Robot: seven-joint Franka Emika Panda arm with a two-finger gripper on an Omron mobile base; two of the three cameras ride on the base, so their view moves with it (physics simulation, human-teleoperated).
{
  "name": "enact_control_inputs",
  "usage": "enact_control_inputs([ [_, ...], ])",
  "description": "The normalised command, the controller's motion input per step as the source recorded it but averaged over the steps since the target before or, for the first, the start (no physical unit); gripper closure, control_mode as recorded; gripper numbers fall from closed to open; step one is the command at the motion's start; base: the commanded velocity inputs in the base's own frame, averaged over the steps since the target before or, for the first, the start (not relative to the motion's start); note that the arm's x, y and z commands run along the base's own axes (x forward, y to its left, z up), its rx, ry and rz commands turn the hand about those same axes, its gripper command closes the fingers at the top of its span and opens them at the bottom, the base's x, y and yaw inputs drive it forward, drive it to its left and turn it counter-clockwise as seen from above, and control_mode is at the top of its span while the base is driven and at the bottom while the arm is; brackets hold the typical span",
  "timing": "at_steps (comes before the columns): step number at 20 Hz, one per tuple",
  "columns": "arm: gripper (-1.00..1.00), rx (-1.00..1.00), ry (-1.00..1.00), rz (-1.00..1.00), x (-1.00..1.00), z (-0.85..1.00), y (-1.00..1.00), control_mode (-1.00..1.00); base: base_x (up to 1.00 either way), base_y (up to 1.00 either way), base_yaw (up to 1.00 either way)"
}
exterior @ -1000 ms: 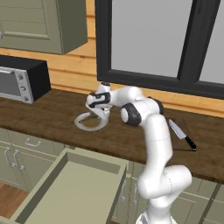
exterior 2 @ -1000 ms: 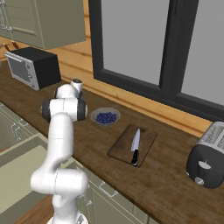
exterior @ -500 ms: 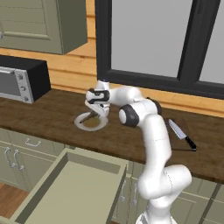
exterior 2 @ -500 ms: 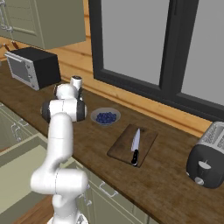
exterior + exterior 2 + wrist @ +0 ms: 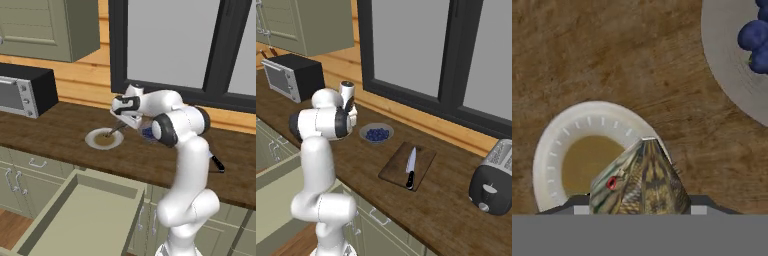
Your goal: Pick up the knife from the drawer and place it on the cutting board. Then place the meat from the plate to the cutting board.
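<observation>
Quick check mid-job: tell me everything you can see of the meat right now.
The meat is a long, slender piece with a mottled brown, grey and greenish surface and one small red spot. In the hand view it sits between the pincer tips, shut on it, tapering away from the camera. It hangs over the right rim of the white plate with the tan centre. Whether it touches the plate is unclear.

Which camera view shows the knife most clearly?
The right base view: the knife lies whole on the cutting board, blade and handle plain. The left base view shows only its dark handle end beyond the arm.
</observation>
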Motion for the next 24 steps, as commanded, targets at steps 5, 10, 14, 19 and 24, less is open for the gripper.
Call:
enact_control_inputs([
  [5,1.0,0.0,-0.29,0.18,-1.0,0.03,-1.0,-1.0,0.0,0.0,0.0],
  [10,1.0,-0.03,-0.15,0.16,-1.0,0.46,-1.0,-1.0,0.0,0.0,0.0],
  [14,1.0,-0.09,-0.01,0.11,-0.79,0.83,-1.0,-1.0,0.0,0.0,0.0],
  [19,1.0,-0.07,0.2,0.04,-0.32,0.95,-1.0,-1.0,0.0,0.0,0.0],
  [24,1.0,-0.08,0.45,0.06,-0.03,0.16,-1.0,-1.0,0.0,0.0,0.0],
])
